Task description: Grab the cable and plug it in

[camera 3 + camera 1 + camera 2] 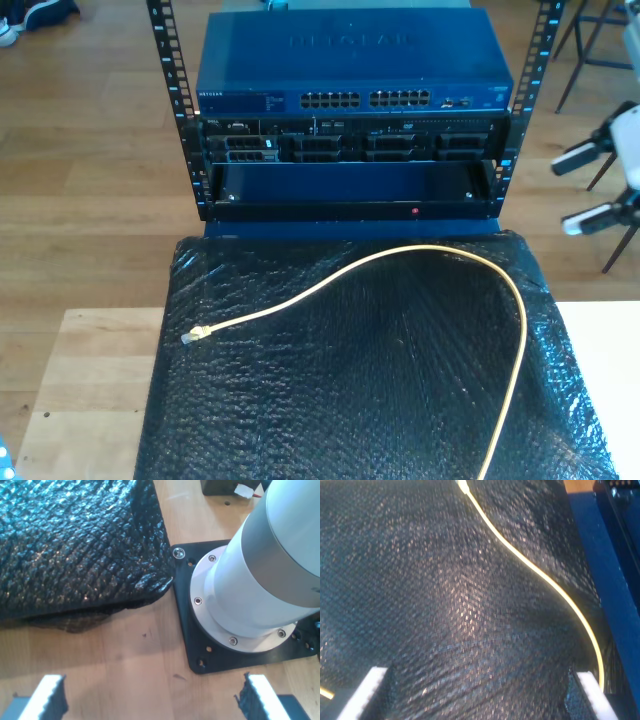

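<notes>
Largest in our sight is the black bubble-textured mat (380, 380) spread over the wooden worktop (85, 380), reaching from the near edge of the exterior view up to the foot of the rack (350, 205). The rack stands at the far side, a blue network switch (350, 70) on top with its rows of ports facing us, darker server units beneath it and an empty black shelf bay at the bottom. In our first wrist view a white arm base (260, 575) sits bolted on a black mounting plate (200, 650) on the bare wood, just beside a corner of the mat. The cable (440, 255) lies loose on the mat: from the near edge toward the exterior view's right it runs up, arches over close to the rack, then slopes down toward the exterior view's left, ending in its small clear plug (195, 336) near the mat's edge there. Our second wrist view shows the same yellow line curving across the mat past a blue surface. Our first hand (150, 697) hovers over the bare worktop with its jaws spread wide and nothing between them. Our second hand (480, 695) is likewise spread wide above the mat, gripping nothing, the cable passing close by one fingertip (592, 692).
</notes>
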Motion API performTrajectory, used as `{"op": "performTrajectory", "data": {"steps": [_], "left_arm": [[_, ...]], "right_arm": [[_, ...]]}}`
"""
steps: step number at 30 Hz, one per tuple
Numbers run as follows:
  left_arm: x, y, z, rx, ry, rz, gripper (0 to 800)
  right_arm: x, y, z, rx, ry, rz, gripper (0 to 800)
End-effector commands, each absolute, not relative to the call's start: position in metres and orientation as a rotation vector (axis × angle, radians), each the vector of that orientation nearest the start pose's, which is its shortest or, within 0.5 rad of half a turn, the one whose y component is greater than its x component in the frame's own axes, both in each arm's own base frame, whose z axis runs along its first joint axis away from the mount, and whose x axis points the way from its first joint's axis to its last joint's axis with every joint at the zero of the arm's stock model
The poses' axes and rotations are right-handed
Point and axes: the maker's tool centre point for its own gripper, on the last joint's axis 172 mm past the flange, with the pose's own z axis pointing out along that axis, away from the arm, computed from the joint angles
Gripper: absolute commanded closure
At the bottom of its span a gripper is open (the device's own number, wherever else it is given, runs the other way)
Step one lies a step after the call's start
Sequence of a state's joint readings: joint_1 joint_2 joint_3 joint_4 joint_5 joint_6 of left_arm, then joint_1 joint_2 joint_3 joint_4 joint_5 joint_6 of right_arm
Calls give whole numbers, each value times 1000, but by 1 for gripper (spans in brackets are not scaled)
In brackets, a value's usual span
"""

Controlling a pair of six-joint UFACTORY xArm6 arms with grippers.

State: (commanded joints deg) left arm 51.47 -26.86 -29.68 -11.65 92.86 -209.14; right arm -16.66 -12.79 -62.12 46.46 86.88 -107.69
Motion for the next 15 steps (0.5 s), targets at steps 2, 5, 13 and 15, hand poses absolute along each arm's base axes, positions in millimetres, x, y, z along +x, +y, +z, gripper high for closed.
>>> {"op": "performTrajectory", "data": {"steps": [2,5,13,15], "left_arm": [[139,84,164,1690,-1879,423,0],[140,84,164,1692,-1877,427,0],[146,79,165,1708,-1856,457,0],[150,75,166,1706,-1856,463,0]], "right_arm": [[422,81,341,-1862,-1637,-801,7],[425,94,337,-1850,-1649,-787,7],[434,129,326,-1841,-1687,-757,8],[435,139,327,-1835,-1706,-760,8]]}}
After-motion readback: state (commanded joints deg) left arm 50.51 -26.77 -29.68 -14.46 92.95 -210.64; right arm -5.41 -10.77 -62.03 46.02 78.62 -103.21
